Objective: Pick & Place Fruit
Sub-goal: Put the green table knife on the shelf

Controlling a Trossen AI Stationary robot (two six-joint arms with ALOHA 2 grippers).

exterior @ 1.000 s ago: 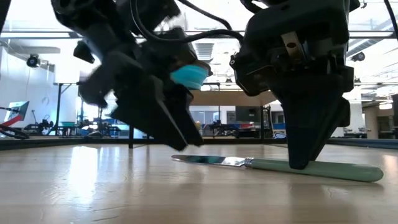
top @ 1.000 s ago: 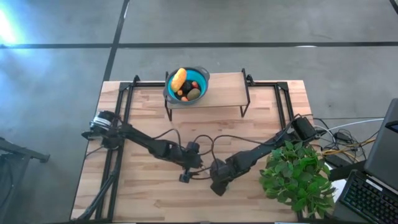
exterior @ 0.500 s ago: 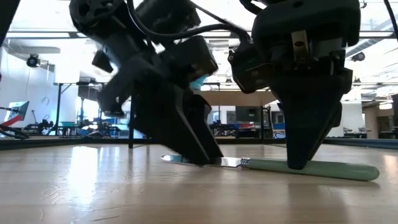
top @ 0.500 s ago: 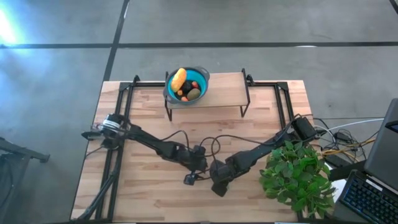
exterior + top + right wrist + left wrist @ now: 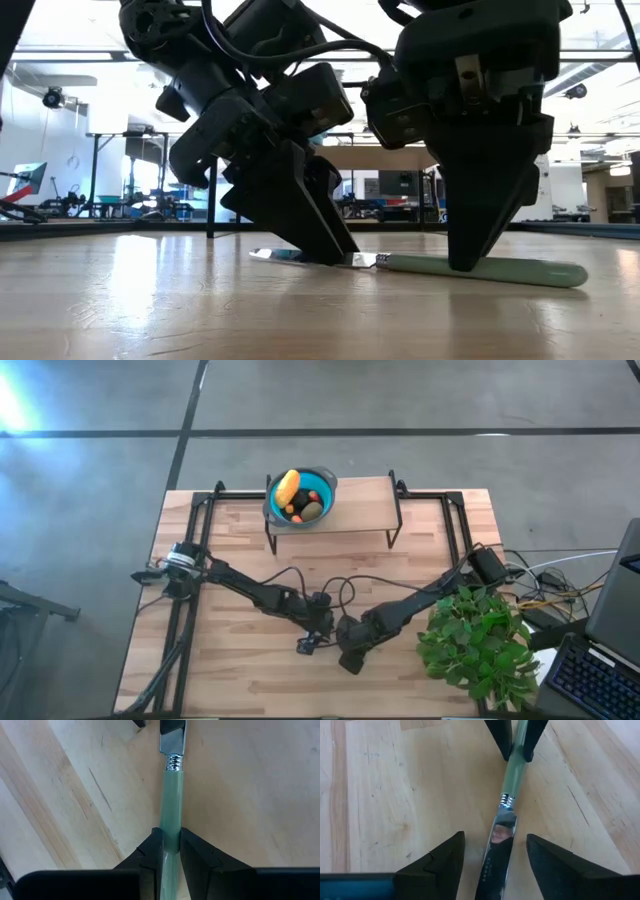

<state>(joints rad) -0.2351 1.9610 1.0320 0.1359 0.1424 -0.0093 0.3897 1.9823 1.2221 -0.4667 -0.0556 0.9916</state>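
The fruit lies in a blue bowl on a raised wooden shelf at the table's far edge: a yellow-orange oblong piece, an olive-green one and small red and orange bits. Both grippers are down at the table's near middle over a knife with a pale green handle and a steel blade. My right gripper is shut on the handle. My left gripper is open, with one finger on each side of the blade and a gap to each. My right gripper pinches the knife's green handle between its two fingers, about midway along the handle. The fingers come from above, pointing down, and lie across the handle. The knife lies flat on the table.
A bushy green plant stands at the table's right near corner, close to the right arm. The shelf's black metal legs stand on the far half of the table. Cables trail over the wood between the arms. Bare wood lies toward the near left.
My left gripper has moved toward the table's right and down, from beside the knife's tip to astride its blade, close to my right gripper. The knife, held by my right gripper, has slid a little toward the table's left.
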